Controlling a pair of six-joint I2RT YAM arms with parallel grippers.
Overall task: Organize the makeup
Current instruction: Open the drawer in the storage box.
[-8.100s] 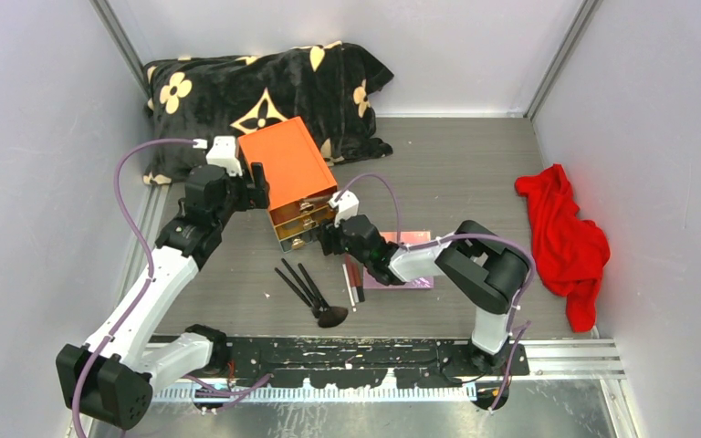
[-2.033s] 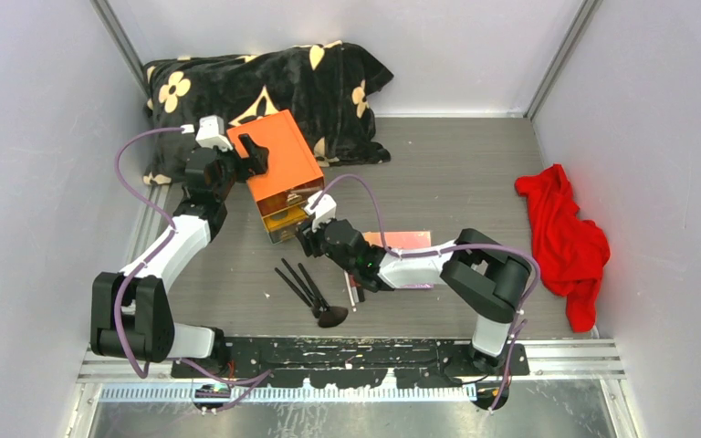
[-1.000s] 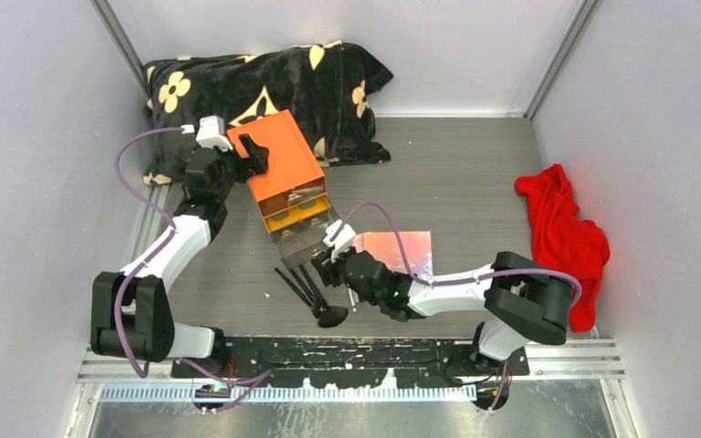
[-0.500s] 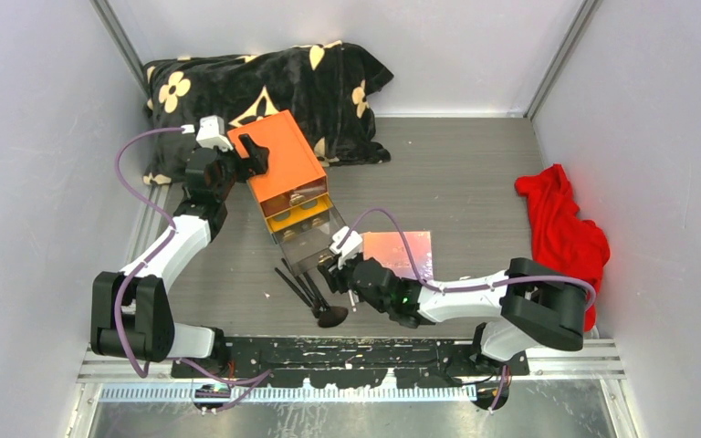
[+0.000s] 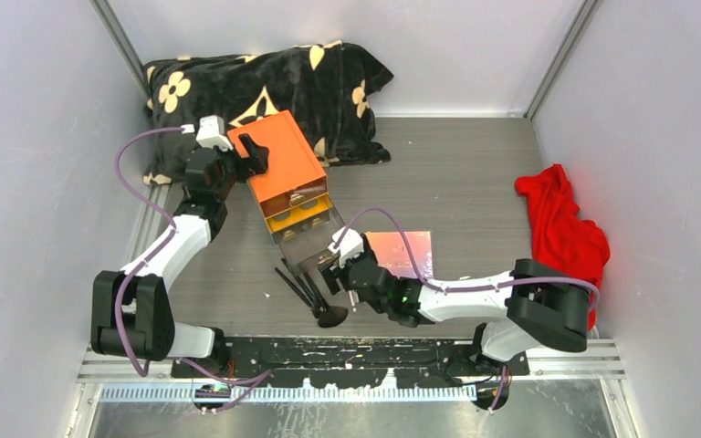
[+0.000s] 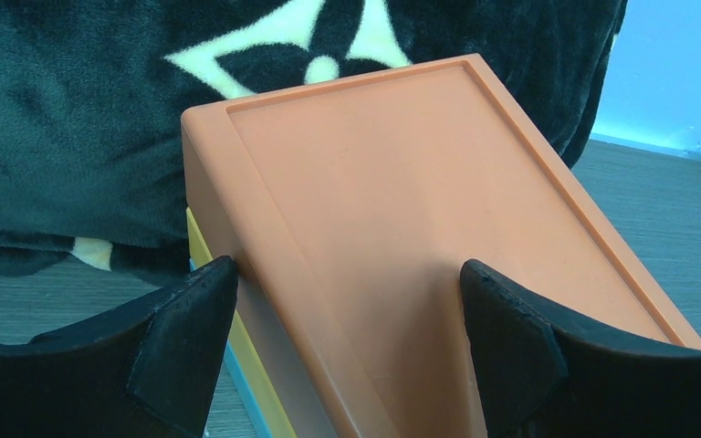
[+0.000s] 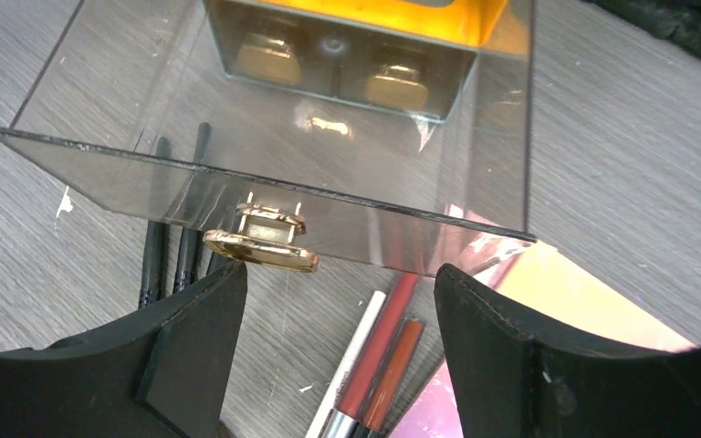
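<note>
Makeup brushes (image 5: 298,285) near clear drawer (image 5: 308,243) — right hand (image 7: 336,292) spread

1. The clear bottom drawer (image 7: 265,173) now stands pulled well out of the orange box (image 5: 278,160).
2. The right gripper (image 7: 336,278), closed on the drawer's gold knob (image 7: 260,248) a second ago, has let go, its jaws spread wide.
3. The right arm has drawn back toward its base.

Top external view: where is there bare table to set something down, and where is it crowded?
Widest free patch: the table between black blanket, red cloth and pink palette. A narrower strip lies between the left arm and the brushes. Crowded: in front of the orange box, where open drawer, brushes, pencils and right gripper bunch together.
</note>
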